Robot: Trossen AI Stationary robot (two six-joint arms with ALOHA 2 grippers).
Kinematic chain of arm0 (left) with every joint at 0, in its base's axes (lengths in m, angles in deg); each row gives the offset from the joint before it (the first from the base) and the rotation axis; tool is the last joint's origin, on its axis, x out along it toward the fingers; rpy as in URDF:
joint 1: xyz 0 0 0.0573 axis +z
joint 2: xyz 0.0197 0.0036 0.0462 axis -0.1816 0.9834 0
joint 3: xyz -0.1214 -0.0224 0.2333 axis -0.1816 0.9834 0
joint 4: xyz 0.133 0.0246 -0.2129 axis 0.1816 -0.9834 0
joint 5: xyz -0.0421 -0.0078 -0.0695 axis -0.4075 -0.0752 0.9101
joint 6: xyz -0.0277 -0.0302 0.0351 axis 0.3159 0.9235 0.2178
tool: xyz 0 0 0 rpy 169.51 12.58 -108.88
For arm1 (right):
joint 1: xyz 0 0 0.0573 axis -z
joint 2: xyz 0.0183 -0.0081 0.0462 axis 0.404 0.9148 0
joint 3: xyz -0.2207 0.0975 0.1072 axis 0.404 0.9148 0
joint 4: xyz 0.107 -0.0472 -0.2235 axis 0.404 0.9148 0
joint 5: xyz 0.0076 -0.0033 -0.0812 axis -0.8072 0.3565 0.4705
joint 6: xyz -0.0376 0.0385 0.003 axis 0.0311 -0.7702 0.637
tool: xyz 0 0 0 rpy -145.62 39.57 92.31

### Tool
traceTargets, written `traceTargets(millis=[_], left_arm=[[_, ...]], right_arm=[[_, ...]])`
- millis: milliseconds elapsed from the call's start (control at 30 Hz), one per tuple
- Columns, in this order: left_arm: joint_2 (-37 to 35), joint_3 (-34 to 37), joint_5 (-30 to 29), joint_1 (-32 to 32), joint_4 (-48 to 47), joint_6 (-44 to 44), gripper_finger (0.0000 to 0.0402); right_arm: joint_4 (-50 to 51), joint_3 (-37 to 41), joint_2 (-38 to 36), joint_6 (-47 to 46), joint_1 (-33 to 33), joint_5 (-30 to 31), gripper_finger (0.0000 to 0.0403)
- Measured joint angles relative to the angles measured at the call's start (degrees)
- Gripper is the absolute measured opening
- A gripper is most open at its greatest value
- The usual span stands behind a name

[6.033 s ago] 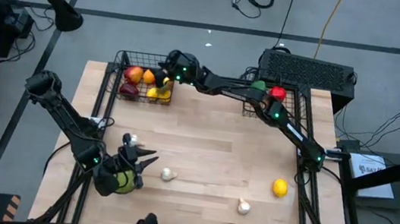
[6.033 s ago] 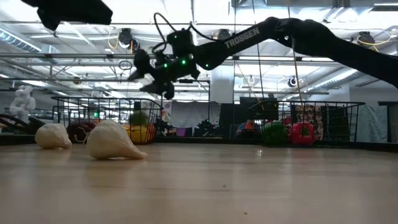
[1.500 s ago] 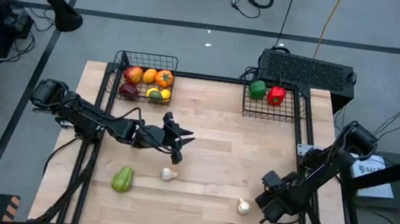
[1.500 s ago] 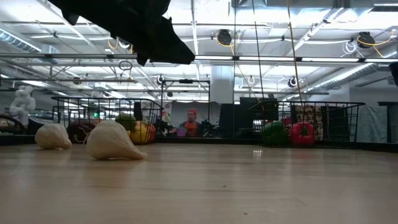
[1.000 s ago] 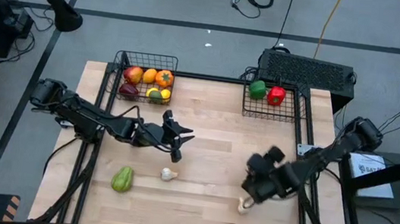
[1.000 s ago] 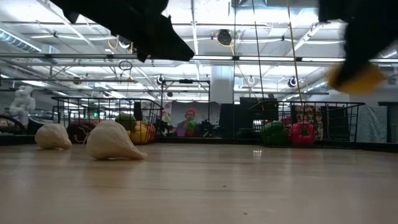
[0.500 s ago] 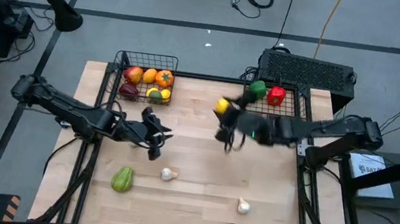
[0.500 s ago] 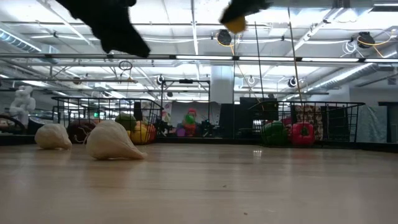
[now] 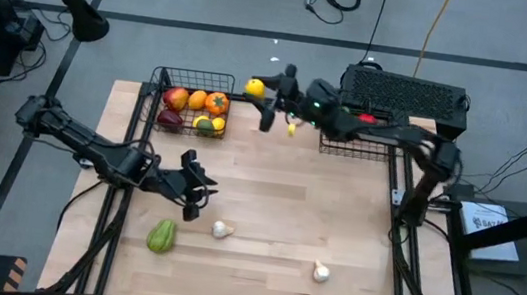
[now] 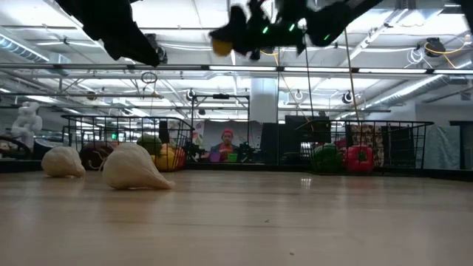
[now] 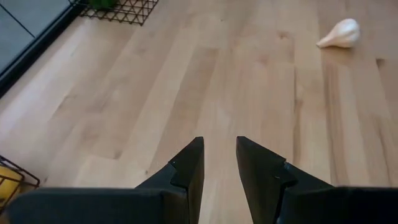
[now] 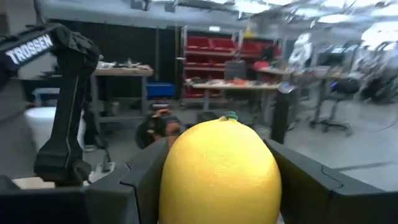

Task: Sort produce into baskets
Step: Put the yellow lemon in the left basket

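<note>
My right gripper (image 9: 258, 91) is shut on a yellow lemon (image 9: 254, 88) high above the table, just right of the left basket (image 9: 163, 83). That basket holds a red apple, orange and yellow pieces. The right basket (image 9: 386, 154) holds a green and a red pepper, partly hidden by my right arm. My left gripper (image 9: 199, 196) hovers over the table's left middle, its fingers narrowly open and empty (image 11: 219, 163). Two white garlic bulbs (image 9: 221, 229) (image 9: 321, 271) and a green piece (image 9: 161, 237) lie on the table. My right gripper pinches the lemon's two sides (image 12: 180, 180) between its two fingers (image 12: 142, 180). The fingers reach roughly level toward the table's left. The lemon is lifted clear, high above the table, its stem end (image 12: 231, 116) pointing away from the gripper.
A black box with vents (image 9: 406, 93) stands behind the right basket. Bare wood lies in the table's middle and right. In the low view a person shows far off in the room behind the table (image 10: 228, 144).
My right gripper has carried the lemon up from the table's near right and across toward the far left, ending beside the left basket. My left gripper has drawn back a little toward the table's left and near edges.
</note>
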Motion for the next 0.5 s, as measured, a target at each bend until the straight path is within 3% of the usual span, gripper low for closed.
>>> traceTargets(millis=[200,500], left_arm=[[0.0,0.0,-0.1,-1.1,0.0,0.2,0.0102],[0.0,0.0,-0.3,-3.9,0.7,1.7,0.0102]], right_arm=[[1.1,-10.4,13.7,-4.8,1.7,-9.5,0.0231],[4.1,-24.9,26.8,-5.9,2.3,-11.5,0.0231]])
